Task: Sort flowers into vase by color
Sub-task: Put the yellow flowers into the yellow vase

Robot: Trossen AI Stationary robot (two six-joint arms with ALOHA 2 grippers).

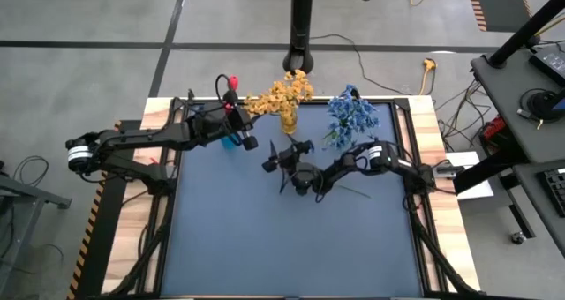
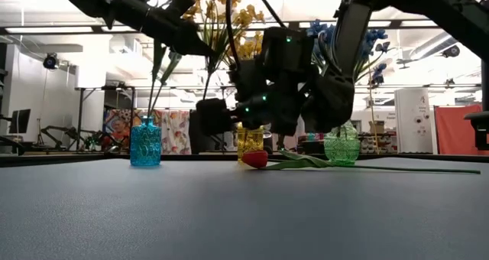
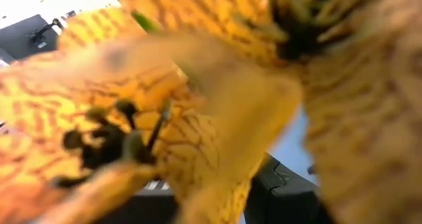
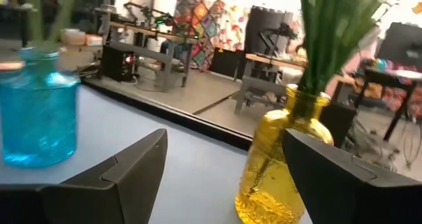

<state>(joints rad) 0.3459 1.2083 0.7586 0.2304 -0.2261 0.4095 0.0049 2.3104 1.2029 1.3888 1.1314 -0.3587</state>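
Blue-grey table mat (image 1: 282,238): we take it as our landmark; all three vases stand along its far edge, and any vase we tip there could roll off toward the wooden border.
Left arm: we have it reaching in over the mat's far-left part, above the blue ribbed glass vase (image 2: 145,144). The left gripper (image 1: 237,123) is closed on the thin green stem of a yellow flower (image 1: 234,80) whose lower end hangs free. Its wrist camera sees only yellow blossoms, so we judge the hand is crowding the neighbouring bunch and could drag it out as we withdraw.
Right arm: we hold it low over the mat's far middle. The right gripper (image 4: 224,178) has its fingers spread apart and holds nothing, pointing toward the vases.
Yellow glass vase with yellow clustered flowers (image 1: 284,95): it stands at the middle of the mat's far edge, just ahead of the right fingers; pushing forward could knock it over.
Green glass vase (image 2: 341,147) with blue clustered flowers (image 1: 351,113): far-right part of the mat, beside the right arm's forearm; a sweeping elbow could catch it.
Loose red tulip-like bud on a long green stem (image 2: 255,159): it lies flat on the mat beneath the right gripper. We think a grasp on so thin a stem may miss or pinch only a leaf.
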